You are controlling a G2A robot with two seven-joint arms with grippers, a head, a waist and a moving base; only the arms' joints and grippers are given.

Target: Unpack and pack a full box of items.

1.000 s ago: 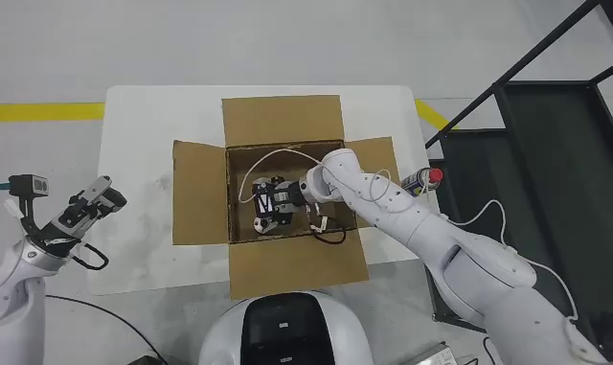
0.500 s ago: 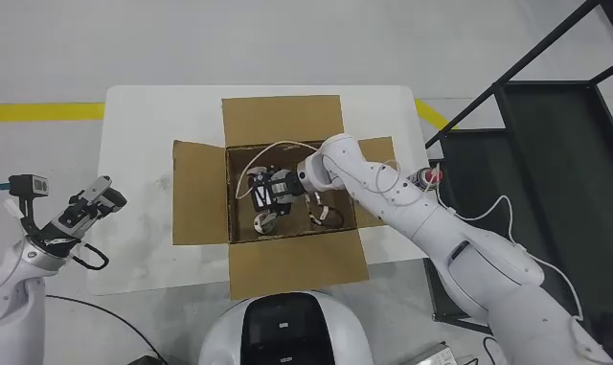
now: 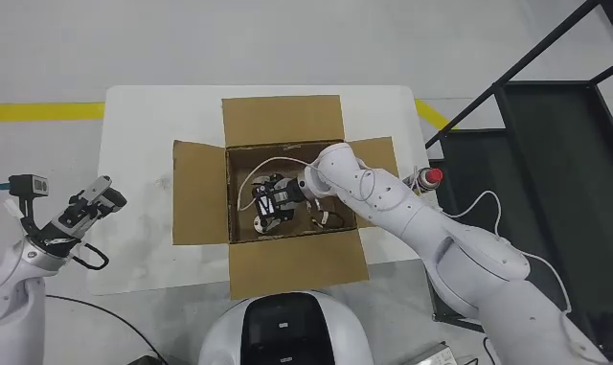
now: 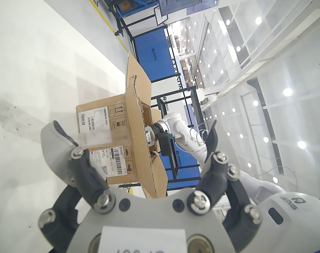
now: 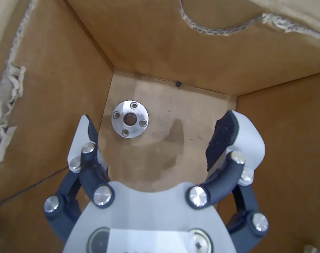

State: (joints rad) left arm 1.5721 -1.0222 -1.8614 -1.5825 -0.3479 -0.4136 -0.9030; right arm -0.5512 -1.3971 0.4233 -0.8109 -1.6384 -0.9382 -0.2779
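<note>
The left gripper [image 3: 96, 196] hangs by the table's [image 3: 144, 125] edge, at nine o'clock from the cardboard box [image 3: 283, 121], fingers spread and empty. The box sits mid-table, flaps folded out. The right gripper [image 5: 157, 122] is down inside it, fingers spread, above a metal disc [image 5: 130, 118] lying on the floor beside a wall. A spray can [image 3: 423, 179] sits at the box's three o'clock.

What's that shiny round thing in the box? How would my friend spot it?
Find the open cardboard box on the white table and look at its floor, below the open right pincer. Near one corner lies a flat metal disc. It's shiny, with a big middle hole and four little ones, unlike the tiny black bit by the wall.
</note>
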